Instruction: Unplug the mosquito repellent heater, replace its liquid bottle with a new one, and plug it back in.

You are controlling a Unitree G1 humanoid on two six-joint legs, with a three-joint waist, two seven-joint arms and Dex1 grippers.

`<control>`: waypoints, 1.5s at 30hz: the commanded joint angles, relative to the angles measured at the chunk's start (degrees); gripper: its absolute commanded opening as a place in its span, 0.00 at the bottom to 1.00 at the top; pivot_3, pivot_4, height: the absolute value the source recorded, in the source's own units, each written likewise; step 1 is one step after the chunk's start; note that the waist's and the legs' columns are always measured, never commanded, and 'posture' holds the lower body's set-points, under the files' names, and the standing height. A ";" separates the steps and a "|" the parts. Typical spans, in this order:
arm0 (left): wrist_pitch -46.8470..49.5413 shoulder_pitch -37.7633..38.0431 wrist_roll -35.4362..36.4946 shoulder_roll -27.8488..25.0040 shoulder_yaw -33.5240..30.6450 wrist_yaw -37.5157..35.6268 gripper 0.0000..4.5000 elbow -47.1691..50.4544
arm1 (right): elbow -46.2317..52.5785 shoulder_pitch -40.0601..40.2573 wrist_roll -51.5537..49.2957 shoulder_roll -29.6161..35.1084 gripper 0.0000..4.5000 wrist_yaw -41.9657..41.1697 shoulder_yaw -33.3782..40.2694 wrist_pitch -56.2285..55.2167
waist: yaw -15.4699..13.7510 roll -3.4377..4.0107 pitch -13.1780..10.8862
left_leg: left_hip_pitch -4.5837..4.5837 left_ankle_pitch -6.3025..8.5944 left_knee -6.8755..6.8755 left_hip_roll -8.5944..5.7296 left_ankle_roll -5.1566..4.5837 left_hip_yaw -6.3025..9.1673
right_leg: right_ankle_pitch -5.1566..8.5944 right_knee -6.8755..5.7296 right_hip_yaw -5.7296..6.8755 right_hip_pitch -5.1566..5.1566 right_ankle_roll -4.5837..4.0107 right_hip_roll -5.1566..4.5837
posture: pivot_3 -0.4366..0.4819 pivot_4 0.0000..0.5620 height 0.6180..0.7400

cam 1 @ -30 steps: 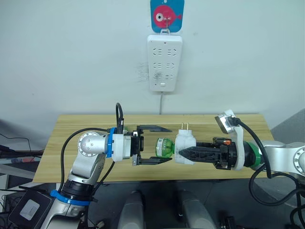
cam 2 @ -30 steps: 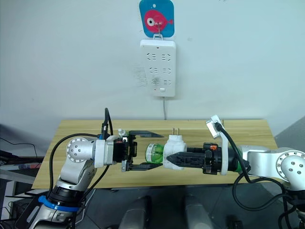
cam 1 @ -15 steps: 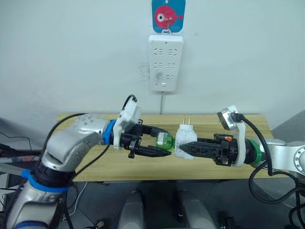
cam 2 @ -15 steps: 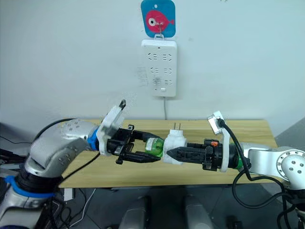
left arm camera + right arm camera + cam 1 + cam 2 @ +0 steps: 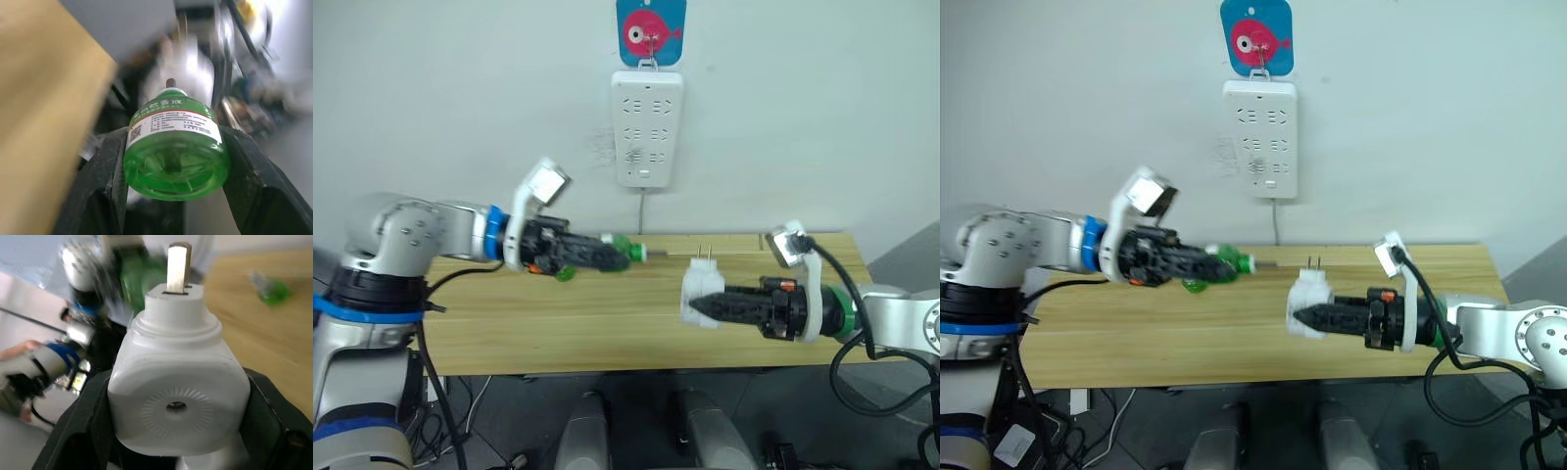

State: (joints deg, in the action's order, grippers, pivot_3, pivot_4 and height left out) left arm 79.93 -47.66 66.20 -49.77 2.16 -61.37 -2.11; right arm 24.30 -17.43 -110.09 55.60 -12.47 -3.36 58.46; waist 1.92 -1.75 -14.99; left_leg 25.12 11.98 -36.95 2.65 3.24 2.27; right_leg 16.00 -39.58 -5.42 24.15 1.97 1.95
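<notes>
My left gripper [image 5: 625, 257] has pulled away from the heater [image 5: 701, 293] and swung out to my left, over the far side of the table [image 5: 607, 323], and it is clenched on the green bottle [image 5: 173, 147], which has come free of the heater's body. A moment ago bottle and heater were joined between my two arms; now they are well apart. My right gripper [image 5: 697, 305] stays clamped on the heater, holding it above the table's front half with its two prongs pointing up. Another small green bottle [image 5: 1195, 286] lies on the table just below my left gripper. The power strip [image 5: 646, 127] on the wall has its sockets free. I judge the old bottle is out, so the next job is to set it down and take up the other one
</notes>
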 commanded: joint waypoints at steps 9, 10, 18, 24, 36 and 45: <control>-12.05 11.39 -8.77 -0.57 -2.78 -1.14 0.50 11.31 | -0.84 0.15 18.76 0.65 0.67 2.44 -1.83 1.90 | -0.07 -0.01 0.00 | -0.01 0.00 0.00 0.00 0.01 -0.05 | 0.00 0.04 -0.05 -0.01 0.00 -0.06 | 0.48 0.44 1.00; -16.31 13.68 -11.65 -0.20 -2.17 -1.25 0.50 13.06 | -2.27 -0.53 26.71 0.09 0.67 4.39 -4.43 1.39 | -0.08 -0.01 0.00 | -0.04 0.00 0.01 0.01 0.01 -0.05 | 0.00 0.04 -0.05 -0.02 0.00 -0.06 | 0.49 0.45 1.00; -37.27 24.83 -26.49 3.64 2.80 -1.14 0.50 20.30 | -19.74 -7.30 71.57 -5.81 0.67 2.39 -20.45 -9.66 | -0.13 0.02 -0.02 | -0.09 -0.02 0.00 -0.05 0.04 -0.46 | -0.01 0.10 -0.37 0.03 0.01 -0.13 | 0.48 0.45 1.00; -47.18 27.25 -34.10 6.21 6.42 -2.00 0.50 19.02 | -34.18 -13.55 85.44 -12.39 0.67 -4.24 -23.77 -10.83 | -0.06 0.03 -0.03 | -0.11 -0.01 0.06 -0.01 0.03 -0.48 | -0.02 0.11 -0.37 0.05 0.01 -0.09 | 0.46 0.45 1.00; -52.29 27.90 -38.26 11.22 6.61 -1.53 0.50 15.50 | -25.04 -9.85 89.36 -14.16 1.00 -8.89 -10.25 -3.50 | -0.02 0.02 -0.02 | -0.13 -0.01 0.03 -0.03 0.02 -0.46 | -0.02 0.06 -0.35 -0.02 0.01 -0.10 | 0.44 0.42 1.00; -56.78 26.98 -38.96 18.51 4.22 3.37 0.50 12.66 | 9.37 2.73 78.14 -9.65 1.00 -12.32 10.72 11.46 | 0.03 0.05 0.00 | -0.15 -0.01 0.00 -0.03 0.03 -0.38 | -0.02 0.04 -0.28 -0.09 0.02 -0.09 | 0.41 0.42 1.00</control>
State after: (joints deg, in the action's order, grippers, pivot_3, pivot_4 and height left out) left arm 24.74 -20.42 26.86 -32.16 7.95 -59.09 9.65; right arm 28.18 -15.90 -28.93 46.25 -23.78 3.55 67.83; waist 1.96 -1.70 -15.00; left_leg 24.96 11.97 -36.96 2.62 3.26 1.90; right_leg 15.98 -39.54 -5.70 24.05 2.00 1.86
